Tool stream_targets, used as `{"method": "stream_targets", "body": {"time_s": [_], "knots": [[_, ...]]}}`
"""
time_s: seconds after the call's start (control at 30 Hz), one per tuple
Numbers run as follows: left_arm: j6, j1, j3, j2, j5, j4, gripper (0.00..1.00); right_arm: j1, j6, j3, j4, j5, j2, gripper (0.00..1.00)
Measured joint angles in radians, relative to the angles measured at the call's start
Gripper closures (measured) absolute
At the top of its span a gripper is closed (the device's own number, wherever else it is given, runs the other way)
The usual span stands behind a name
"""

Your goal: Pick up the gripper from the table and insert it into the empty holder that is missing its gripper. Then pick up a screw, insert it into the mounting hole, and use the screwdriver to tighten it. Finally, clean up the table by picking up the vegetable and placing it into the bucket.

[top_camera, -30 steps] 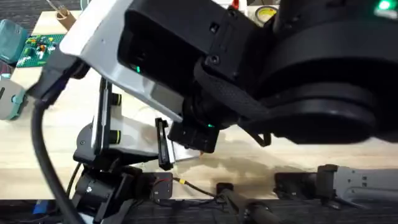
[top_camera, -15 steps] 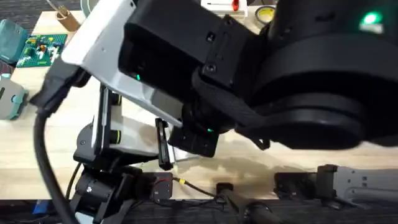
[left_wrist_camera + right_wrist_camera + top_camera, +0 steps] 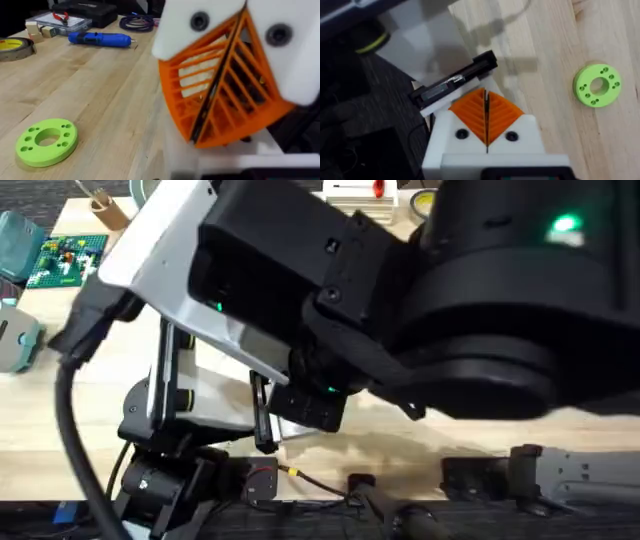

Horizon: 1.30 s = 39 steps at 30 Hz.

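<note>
A light wooden table (image 3: 480, 435) runs under everything, and a big dark arm (image 3: 480, 300) hangs over much of it when seen from above. The right gripper (image 3: 486, 107) has white blocks with orange ribbed pads (image 3: 467, 112), and the two pads are pressed flat together with nothing between them. A lime-green disc (image 3: 597, 86) with holes lies on the wood near these fingers, off to one side and not touching them. The screwdriver (image 3: 100, 39) is blue and lies flat on the table, well apart from the orange pads and farther off than the green disc. A yellow tape roll (image 3: 15, 47) lies near the screwdriver, and a black case (image 3: 82, 7) sits just behind it
</note>
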Motion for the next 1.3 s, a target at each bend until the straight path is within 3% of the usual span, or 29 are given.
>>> {"method": "stream_targets", "body": {"time_s": [0.4, 0.47, 0.57, 0.67, 0.8, 1.03, 1.3], "knots": [[-0.001, 0.0, 0.0, 0.0, 0.0, 0.0, 0.997, 0.0, 0.021, 0.0, 0.001, 0.0, 0.017, 0.99], [-0.001, 0.0, 0.0, 0.0, -0.001, 0.0, 0.997, 0.0, 0.035, 0.0, 0.0, 0.0, 0.017, 0.848], [0.001, 0.0, 0.0, 0.0, 0.002, 0.0, 0.997, -0.004, 0.053, 0.0, 0.001, 0.009, 0.015, 0.446], [0.006, 0.0, 0.0, 0.0, 0.005, 0.0, 0.997, -0.016, 0.076, 0.0, -0.006, 0.016, 0.009, 0.251], [0.007, 0.0, 0.0, 0.0, 0.004, 0.0, 0.997, -0.029, 0.092, -0.002, -0.005, 0.02, -0.001, 0.103], [0.007, 0.0, 0.0, 0.0, 0.002, 0.0, 0.997, -0.066, 0.137, -0.006, 0.025, 0.0, -0.043, 0.09], [0.007, 0.0, 0.0, 0.0, 0.001, 0.0, 0.997, -0.208, 0.276, -0.006, 0.025, 0.009, -0.059, 0.087]]}}
